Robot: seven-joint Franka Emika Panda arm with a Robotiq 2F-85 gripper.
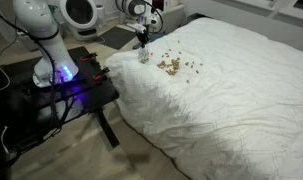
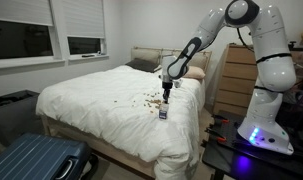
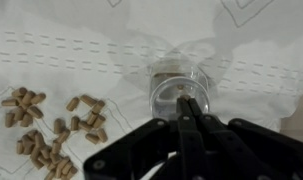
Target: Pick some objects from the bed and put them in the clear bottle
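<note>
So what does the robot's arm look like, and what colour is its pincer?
The arm is white and shiny, made of fat rounded segments like a bendy tube. Its pincer is black, with two slim straight fingers on a chunky black body. Down at the arm's base a blue-purple light glows.

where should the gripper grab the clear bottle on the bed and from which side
Grip the clear bottle across its round side wall, just under the rim, coming straight down from above. It stands upright on the white duvet, mouth up, with the pellets lying apart to one side. The gripper above it looks shut, so open the fingers first.
</note>
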